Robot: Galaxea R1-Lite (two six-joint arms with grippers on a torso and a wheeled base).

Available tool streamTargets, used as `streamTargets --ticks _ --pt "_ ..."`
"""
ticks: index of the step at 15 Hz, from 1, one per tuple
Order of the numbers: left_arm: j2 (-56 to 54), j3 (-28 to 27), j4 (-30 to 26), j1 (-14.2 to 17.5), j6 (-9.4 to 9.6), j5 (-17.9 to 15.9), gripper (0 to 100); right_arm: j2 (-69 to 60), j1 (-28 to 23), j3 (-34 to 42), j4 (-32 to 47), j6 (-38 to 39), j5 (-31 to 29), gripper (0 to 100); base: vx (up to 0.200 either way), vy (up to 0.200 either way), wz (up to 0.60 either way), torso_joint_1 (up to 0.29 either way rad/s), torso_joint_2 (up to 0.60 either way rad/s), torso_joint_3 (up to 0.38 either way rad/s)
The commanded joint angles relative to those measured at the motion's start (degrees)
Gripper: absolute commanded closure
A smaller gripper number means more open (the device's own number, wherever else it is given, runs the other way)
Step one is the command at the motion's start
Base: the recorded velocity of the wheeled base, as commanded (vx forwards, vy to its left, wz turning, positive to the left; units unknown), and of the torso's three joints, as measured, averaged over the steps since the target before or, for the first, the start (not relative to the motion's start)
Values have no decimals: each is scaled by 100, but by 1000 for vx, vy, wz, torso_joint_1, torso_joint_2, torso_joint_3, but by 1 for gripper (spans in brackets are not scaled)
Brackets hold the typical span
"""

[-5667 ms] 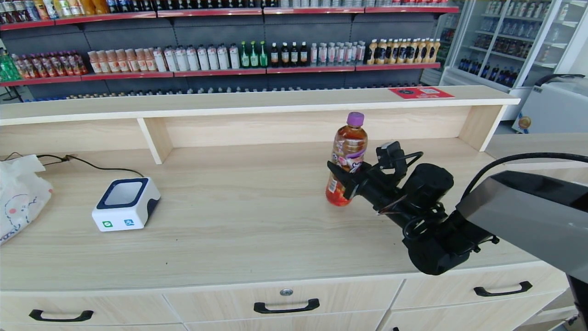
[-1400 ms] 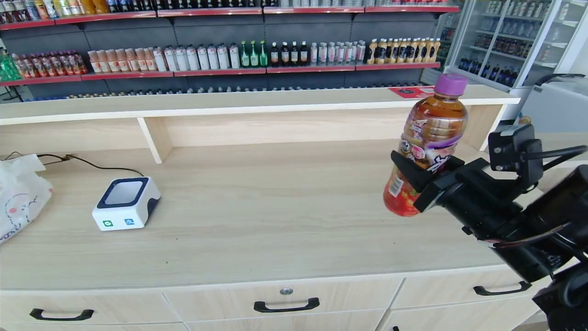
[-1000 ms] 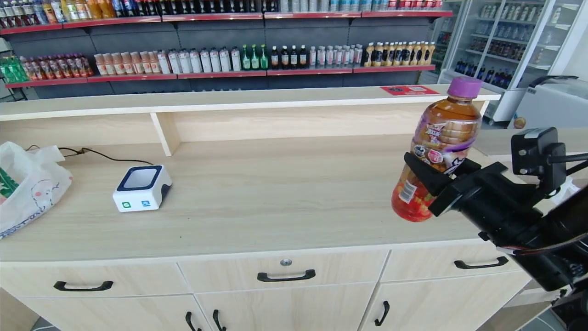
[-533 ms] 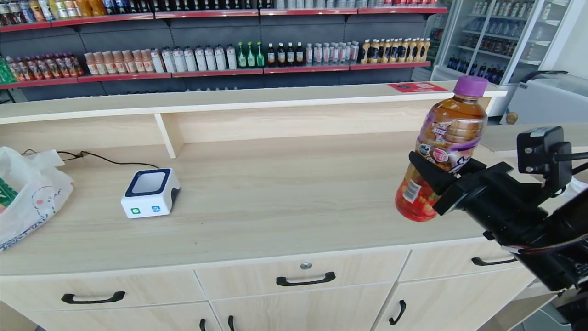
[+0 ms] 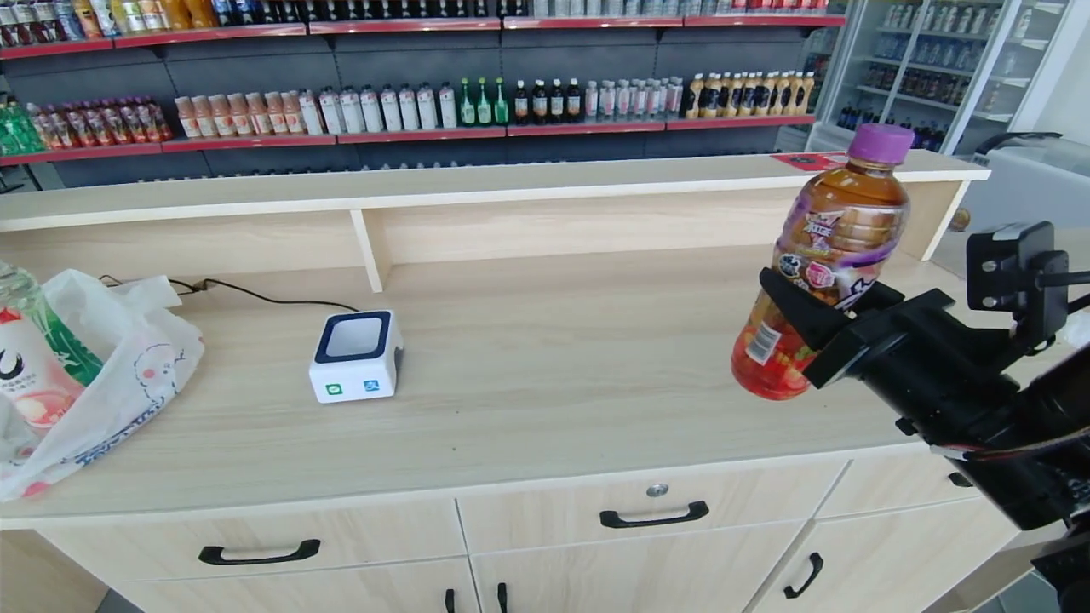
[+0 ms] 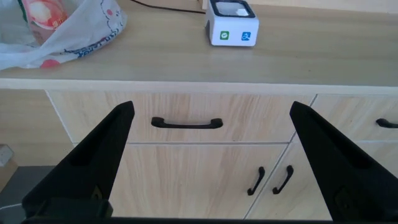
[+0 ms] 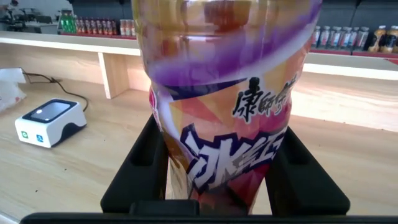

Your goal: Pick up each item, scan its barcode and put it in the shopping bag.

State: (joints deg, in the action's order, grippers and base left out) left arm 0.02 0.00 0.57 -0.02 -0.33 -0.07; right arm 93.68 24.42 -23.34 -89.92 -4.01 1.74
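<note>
Bottle (image 5: pixel 824 264) — upright, cap up, slightly tilted — clamped in right claw (image 5: pixel 822 319)

A shop: shelves (image 5: pixel 409 134) of bottled drinks (image 5: pixel 375 109), glass-door coolers (image 5: pixel 911 68), and a checkout counter (image 5: pixel 579 375) with a barcode scanner (image 5: pixel 355 356).

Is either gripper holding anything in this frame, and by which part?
The right gripper holds the bottle around its labelled middle, jaws on either side, clear of the counter. The left gripper is open and empty.
</note>
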Motion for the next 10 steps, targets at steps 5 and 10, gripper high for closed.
streamTargets --ticks 5,10 --pt "-2 0 13 -6 15 -1 0 -114 151 102 -8 -3 10 100 0 200 0 2 0 1" --pt "-2 0 4 2 -2 7 0 -219 151 234 -8 6 10 100 0 200 0 1 2 1"
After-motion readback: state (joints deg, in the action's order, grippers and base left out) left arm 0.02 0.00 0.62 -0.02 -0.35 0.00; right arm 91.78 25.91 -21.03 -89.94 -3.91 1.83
